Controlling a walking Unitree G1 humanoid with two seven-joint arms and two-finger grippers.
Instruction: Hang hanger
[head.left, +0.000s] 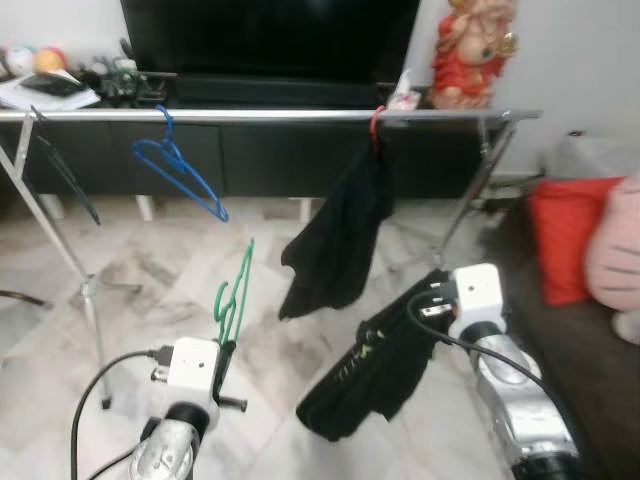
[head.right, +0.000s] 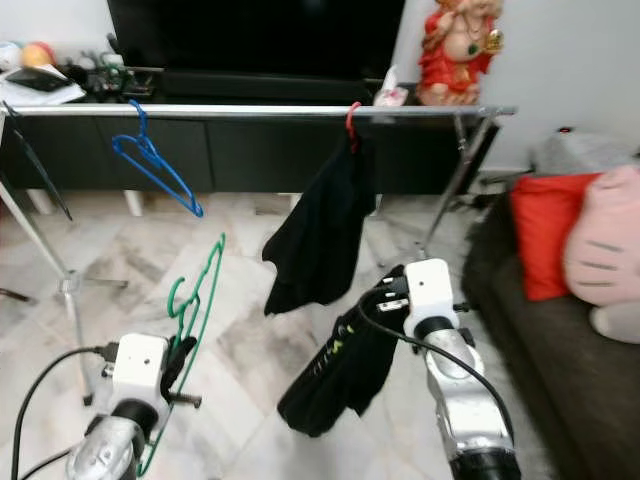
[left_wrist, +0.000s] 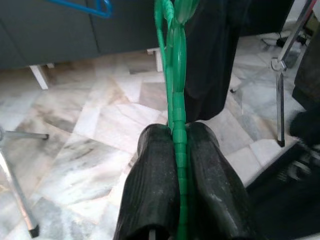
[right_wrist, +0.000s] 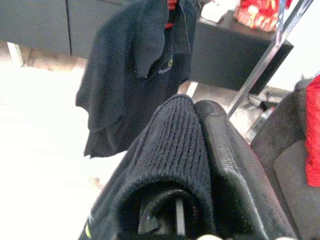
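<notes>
My left gripper (head.left: 226, 352) is shut on a green hanger (head.left: 236, 292), held upright low at the left, below the silver clothes rail (head.left: 270, 116); in the left wrist view the green hanger (left_wrist: 176, 100) runs up between both black fingers (left_wrist: 155, 185). My right gripper (head.left: 425, 310) is shut on a black garment (head.left: 375, 370) that droops from it toward the floor. In the right wrist view the knitted black garment (right_wrist: 172, 150) drapes over the fingers. On the rail hang a blue hanger (head.left: 178, 165) and a black shirt (head.left: 340, 235) on a red hanger (head.left: 376, 122).
The rail stands on slanted metal legs (head.left: 60, 245) over a marble floor. Behind it is a dark TV cabinet (head.left: 270, 150) with a red figurine (head.left: 470, 50). A sofa with a red cushion (head.left: 565, 235) and a pink plush (head.left: 615, 255) lies at the right.
</notes>
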